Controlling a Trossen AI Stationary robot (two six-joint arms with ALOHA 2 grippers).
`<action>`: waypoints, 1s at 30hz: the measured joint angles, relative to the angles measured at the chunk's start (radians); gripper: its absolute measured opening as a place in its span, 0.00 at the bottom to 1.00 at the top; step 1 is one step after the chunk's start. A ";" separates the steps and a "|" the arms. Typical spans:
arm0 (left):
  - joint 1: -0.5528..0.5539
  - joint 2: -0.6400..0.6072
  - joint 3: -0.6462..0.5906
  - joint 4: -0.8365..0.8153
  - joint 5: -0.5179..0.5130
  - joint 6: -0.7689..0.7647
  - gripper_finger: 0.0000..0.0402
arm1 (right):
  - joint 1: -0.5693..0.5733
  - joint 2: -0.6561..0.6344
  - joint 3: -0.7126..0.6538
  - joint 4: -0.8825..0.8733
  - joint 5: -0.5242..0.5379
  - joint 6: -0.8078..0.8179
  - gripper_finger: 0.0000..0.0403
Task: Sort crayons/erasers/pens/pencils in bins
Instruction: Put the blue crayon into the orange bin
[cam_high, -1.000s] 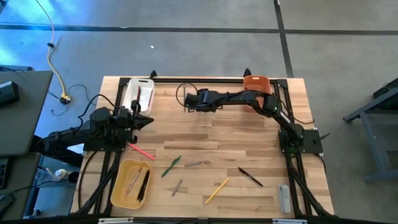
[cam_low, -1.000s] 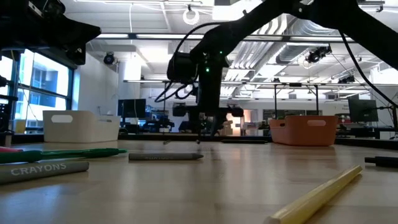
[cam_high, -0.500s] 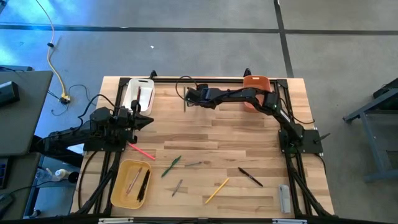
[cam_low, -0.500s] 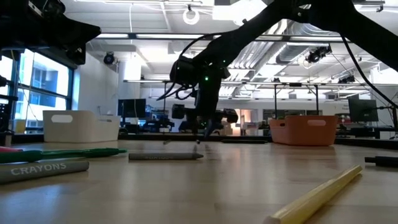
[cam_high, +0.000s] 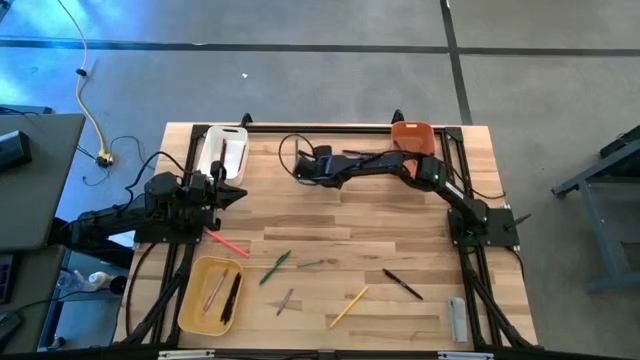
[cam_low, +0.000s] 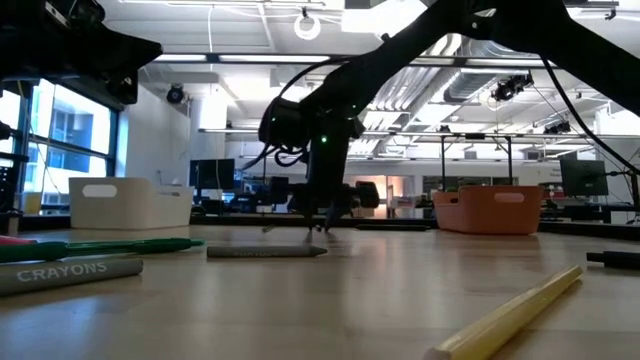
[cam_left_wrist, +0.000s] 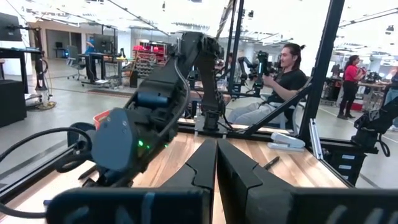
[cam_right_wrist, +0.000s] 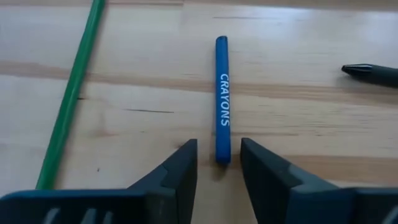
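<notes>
The blue crayon (cam_right_wrist: 222, 99) lies flat on the wooden table (cam_right_wrist: 137, 81), its long axis running vertically at the centre of the right wrist view, in line with the finger gap. The right gripper (cam_right_wrist: 217, 163) is narrowly open, the crayon's near end sitting between its fingertips (cam_right_wrist: 183, 163), not clamped. In the high view this gripper (cam_high: 300, 170) is at upper centre, between the white bin (cam_high: 222, 150) and the orange bin (cam_high: 413, 136); the left gripper (cam_high: 238, 193) waits at centre left with its fingers together.

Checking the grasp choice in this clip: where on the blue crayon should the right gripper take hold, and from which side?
Probably from straight above, pinching the blue crayon across its thin barrel, a little in from the near end. It lies flat on the table, clear of its neighbours, and the right gripper is open with a finger on each side of that end.
</notes>
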 joint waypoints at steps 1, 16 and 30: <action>0.000 0.000 0.000 0.000 0.000 0.000 0.01 | 0.006 0.002 0.000 0.000 0.016 0.005 0.27; 0.000 0.000 0.000 0.000 0.000 0.000 0.01 | 0.044 0.006 0.022 -0.079 0.027 -0.019 0.03; 0.000 0.000 0.000 0.000 0.000 0.000 0.01 | 0.136 0.010 0.158 -0.337 -0.037 0.097 0.03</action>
